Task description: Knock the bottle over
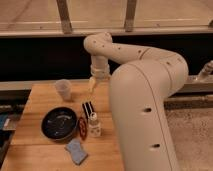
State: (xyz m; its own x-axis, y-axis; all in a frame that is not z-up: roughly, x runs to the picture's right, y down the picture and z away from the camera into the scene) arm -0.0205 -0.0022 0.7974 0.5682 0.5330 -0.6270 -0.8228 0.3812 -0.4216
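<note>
Hanging over the far edge of the surface [42, 97], the hand [93, 84] is apart from the upright bottle [94, 125]; it is partly spread.

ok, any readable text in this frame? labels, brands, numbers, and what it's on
No text reads clearly.
bottle label: dark print, too blurred to read.
striped block: black and white stripes only, no lettering.
gripper, hanging above the table beside the plastic cup: no markings visible.
</note>
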